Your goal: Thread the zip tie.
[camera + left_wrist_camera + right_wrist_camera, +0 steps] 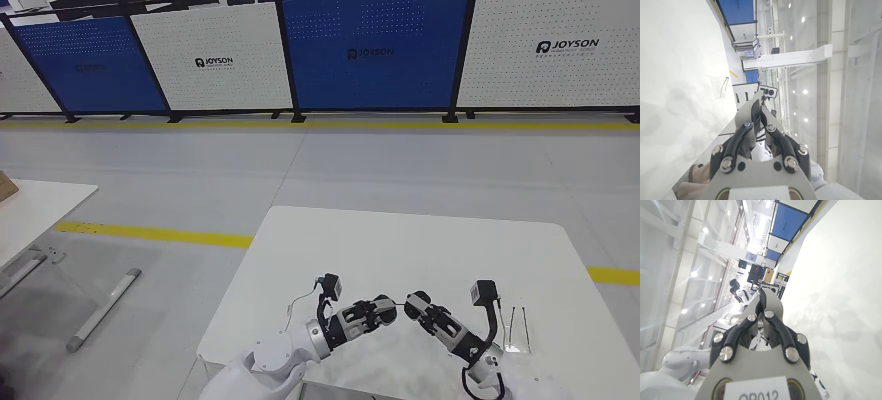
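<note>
Well above the front of the white table [420, 240], my two grippers face each other tip to tip. The left gripper [388, 306] [760, 106] is shut, and a short black piece of the zip tie [763, 98] sticks out past its fingertips. Just across from it, my right gripper [412, 300] [762, 295] is shut too, its pads pressed together. A thin dark strand of the zip tie [400, 300] bridges the small gap between them. How the right gripper holds its end is hidden by the fingers.
Two spare black zip ties [517, 325] [724, 88] lie on a clear sheet on the table, beyond the right arm. The table's front edge is close under both arms. A second white table [40, 215] stands off to the left.
</note>
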{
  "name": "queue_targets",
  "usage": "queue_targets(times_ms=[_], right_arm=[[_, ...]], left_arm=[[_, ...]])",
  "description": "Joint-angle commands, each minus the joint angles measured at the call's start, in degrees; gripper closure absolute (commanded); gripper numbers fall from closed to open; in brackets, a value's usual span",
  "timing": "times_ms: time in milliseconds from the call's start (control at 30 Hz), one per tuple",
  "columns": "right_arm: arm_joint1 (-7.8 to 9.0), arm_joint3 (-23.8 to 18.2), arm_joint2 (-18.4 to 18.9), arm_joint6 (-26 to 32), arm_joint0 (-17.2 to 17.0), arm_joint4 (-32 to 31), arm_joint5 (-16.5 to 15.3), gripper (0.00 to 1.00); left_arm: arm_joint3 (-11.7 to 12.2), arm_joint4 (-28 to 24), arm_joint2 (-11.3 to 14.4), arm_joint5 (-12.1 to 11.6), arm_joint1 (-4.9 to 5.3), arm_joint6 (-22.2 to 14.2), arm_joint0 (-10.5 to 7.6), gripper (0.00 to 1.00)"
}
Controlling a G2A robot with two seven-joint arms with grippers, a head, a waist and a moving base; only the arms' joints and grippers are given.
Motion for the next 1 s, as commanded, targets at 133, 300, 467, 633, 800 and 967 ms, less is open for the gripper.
queue_targets(times_ms=[133,300,467,633,800,967], right_arm=[[0.00,0.0,0.0,0.0,0.0,0.0,0.0,1.00],[0.00,0.0,0.0,0.0,0.0,0.0,0.0,1.00],[-0.09,-0.2,-0.1,-0.4,-0.1,-0.4,0.4,0.96],[-0.26,-0.5,0.1,-0.2,-0.3,-0.5,0.7,0.00],[-0.24,-0.6,1.5,0.2,-0.6,0.2,0.6,0.00],[0.16,-1.4,5.1,1.0,-2.5,2.2,-1.2,0.00]], left_arm=[[0.3,-0.5,0.1,0.0,0.02,-0.2,-0.23,1.00],[0.1,0.0,0.0,-0.6,0.07,0.4,-0.13,1.00],[-0.1,0.3,0.1,-0.7,0.10,1.0,0.06,1.00],[-0.8,0.7,0.0,0.5,0.14,2.7,0.43,1.00],[-1.9,-0.5,-1.1,3.3,0.32,4.0,0.68,1.00],[-3.3,1.5,-4.7,7.9,1.36,2.4,1.71,1.00]])
